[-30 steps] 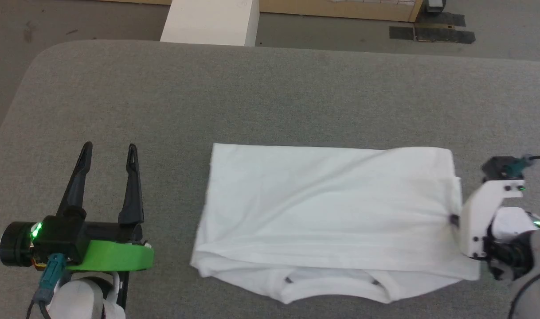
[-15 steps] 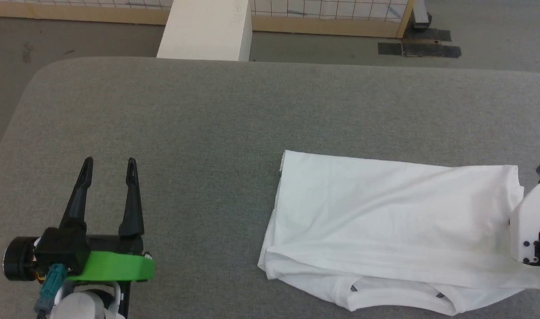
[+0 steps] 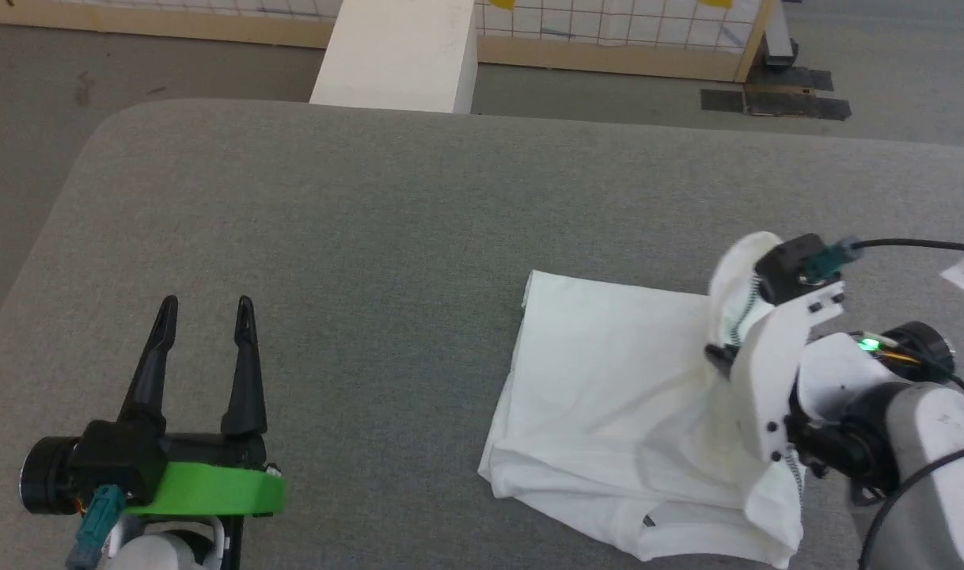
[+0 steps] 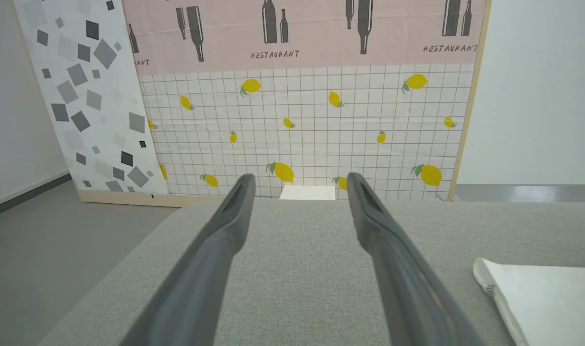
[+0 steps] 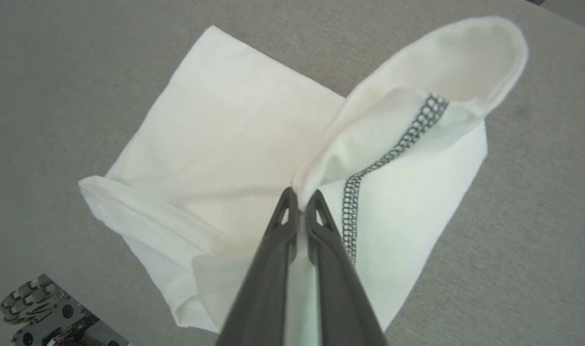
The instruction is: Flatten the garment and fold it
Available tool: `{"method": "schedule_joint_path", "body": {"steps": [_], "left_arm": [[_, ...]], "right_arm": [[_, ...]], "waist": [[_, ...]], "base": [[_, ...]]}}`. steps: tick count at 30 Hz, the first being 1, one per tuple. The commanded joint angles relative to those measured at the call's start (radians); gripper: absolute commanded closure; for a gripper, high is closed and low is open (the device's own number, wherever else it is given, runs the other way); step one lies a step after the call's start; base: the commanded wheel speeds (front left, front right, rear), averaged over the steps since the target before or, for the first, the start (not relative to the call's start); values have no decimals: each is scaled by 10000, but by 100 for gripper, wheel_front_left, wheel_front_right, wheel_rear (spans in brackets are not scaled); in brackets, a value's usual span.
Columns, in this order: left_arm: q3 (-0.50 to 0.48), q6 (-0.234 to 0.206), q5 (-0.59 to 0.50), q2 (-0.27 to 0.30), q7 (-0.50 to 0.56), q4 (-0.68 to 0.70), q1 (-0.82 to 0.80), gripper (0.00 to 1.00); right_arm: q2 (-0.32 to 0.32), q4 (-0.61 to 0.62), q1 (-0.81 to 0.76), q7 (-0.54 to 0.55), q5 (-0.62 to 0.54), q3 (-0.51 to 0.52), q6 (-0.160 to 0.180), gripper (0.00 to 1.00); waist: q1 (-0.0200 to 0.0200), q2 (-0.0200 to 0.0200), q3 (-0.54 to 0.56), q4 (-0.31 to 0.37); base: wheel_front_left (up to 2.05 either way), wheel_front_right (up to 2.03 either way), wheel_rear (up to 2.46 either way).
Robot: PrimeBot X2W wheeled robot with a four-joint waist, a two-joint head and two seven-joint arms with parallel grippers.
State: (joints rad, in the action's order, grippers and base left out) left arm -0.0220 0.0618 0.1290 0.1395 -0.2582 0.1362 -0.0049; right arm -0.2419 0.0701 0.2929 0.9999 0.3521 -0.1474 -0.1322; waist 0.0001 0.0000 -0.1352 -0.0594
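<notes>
The white garment (image 3: 609, 396) lies folded on the right half of the grey table (image 3: 371, 198), neckline toward the near edge. My right gripper (image 3: 715, 352) is shut on the garment's right-hand edge and holds it lifted, so the fabric arches up over the flat part. In the right wrist view the fingers of this gripper (image 5: 301, 194) pinch a white fold, and a dark zigzag seam (image 5: 393, 154) runs beside them across the garment (image 5: 225, 144). My left gripper (image 3: 205, 305) stands open and holds nothing at the lower left, well clear of the cloth. The left wrist view has its fingers (image 4: 299, 185) apart and a garment corner (image 4: 547, 293) at lower right.
A rigid white box (image 3: 399, 51) stands on the floor just past the table's far edge. Behind it is a panel with lemon-print tiles (image 4: 311, 120). The table's rounded far-left corner (image 3: 110, 127) drops to grey floor. Bare table surface stretches between the two grippers.
The head camera has shifted. My right gripper has risen and moved left with the garment's right edge, so the cloth there now curls up off the table. The left gripper keeps its place.
</notes>
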Motion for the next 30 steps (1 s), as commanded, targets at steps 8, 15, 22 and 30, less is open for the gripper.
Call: {"method": "schedule_joint_path", "body": {"steps": [8,15,22,30], "left_arm": [[42,279,-213,-249,-36,-147,-175,0],[33,405,-243,-401,-36,-205,-201,0],[-37,483,-287,-508,-36,-250,-270,0],[-233,539,-389,-527,-36,-193,-112,0]], "right_arm": [[1222,-1790,1146,-910,-254,-969,15,100],[1738,-3494,1915,-1654,-525,-1286,15,100],[1886,-5006,2324,-2262,-946,-1693,15,5],[1913,-4355,2707,-2959,-176,-2893,15,0]], "waist": [[-1,0,-378,-1157],[-1,0,-633,-1730],[-1,0,-716,-1844],[-1,0,-344,-1198]], "base": [[0,0,0],[0,0,0],[0,0,0],[0,0,0]]}}
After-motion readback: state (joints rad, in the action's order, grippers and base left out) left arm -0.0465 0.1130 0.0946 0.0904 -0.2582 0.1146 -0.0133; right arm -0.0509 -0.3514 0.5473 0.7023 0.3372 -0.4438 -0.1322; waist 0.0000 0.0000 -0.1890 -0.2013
